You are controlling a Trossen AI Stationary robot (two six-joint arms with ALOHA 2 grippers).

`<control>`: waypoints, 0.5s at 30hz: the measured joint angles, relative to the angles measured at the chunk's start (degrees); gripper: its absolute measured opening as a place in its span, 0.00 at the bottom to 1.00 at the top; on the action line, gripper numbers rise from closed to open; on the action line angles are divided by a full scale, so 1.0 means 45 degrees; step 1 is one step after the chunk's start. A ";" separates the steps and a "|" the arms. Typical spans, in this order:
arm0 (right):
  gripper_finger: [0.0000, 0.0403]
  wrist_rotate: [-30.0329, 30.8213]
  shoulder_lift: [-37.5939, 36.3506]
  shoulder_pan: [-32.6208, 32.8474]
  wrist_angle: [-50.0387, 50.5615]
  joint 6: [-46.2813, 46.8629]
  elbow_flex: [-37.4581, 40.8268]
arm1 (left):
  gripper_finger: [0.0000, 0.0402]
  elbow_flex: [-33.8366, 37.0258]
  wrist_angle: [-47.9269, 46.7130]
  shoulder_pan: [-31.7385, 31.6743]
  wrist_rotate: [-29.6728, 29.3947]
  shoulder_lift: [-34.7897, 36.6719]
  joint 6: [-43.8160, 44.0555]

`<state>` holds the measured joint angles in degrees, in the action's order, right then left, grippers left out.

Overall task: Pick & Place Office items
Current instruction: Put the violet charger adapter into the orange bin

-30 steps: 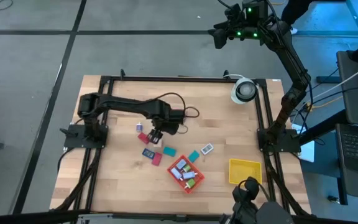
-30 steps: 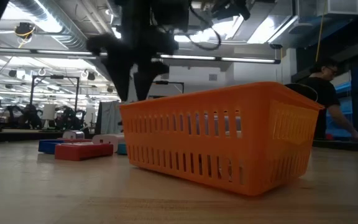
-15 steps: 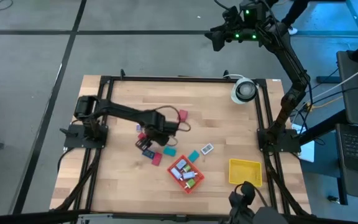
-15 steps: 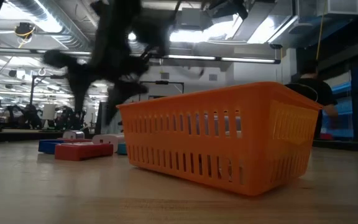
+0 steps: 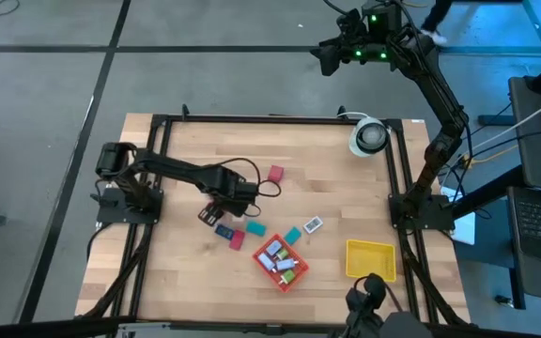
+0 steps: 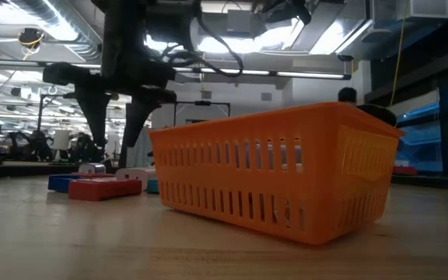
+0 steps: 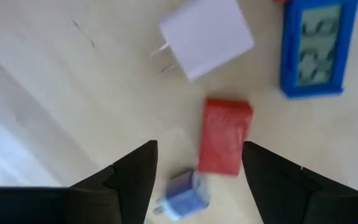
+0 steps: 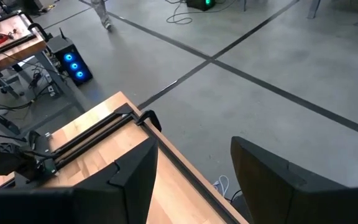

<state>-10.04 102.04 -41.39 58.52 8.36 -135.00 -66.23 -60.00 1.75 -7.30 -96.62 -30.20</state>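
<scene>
Office items (image 5: 236,232) lying scattered mid-desk, some already sitting in basket (image 5: 282,262) toward near edge. Left gripper (image 7: 196,173) hovering apart, empty, over red block (image 7: 224,136) (probably lining up a grab). Right gripper (image 8: 191,163) waiting apart, high beyond far edge.

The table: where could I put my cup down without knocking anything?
Bare wood lies along the far edge between the pink block and the white round object. The middle is crowded: small pieces cluster around the left gripper and orange basket.

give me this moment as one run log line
left gripper: open, over red block | right gripper: open, raised off-table | orange basket: holds items
</scene>
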 joint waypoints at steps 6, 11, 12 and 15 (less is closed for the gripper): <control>0.52 0.0000 0.0000 0.0000 -0.0005 -0.0036 0.0000 | 0.57 0.0945 -0.0126 -0.0898 0.0786 0.0302 0.3589; 0.52 0.0032 0.0000 0.0000 -0.0006 -0.0229 0.0000 | 0.57 0.0917 -0.0596 -0.2138 0.1109 0.0293 0.5609; 0.52 0.0042 0.0000 0.0000 -0.0002 -0.0312 0.0000 | 0.57 0.0706 -0.0597 -0.2368 0.1132 0.0293 0.5691; 0.52 0.0039 0.0000 0.0000 -0.0004 -0.0394 0.0000 | 0.57 -0.0210 -0.0743 -0.3034 0.0683 0.0293 0.5757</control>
<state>-9.87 102.04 -41.39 58.50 6.59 -135.00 -67.17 -63.34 -11.90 -4.23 -95.31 -4.30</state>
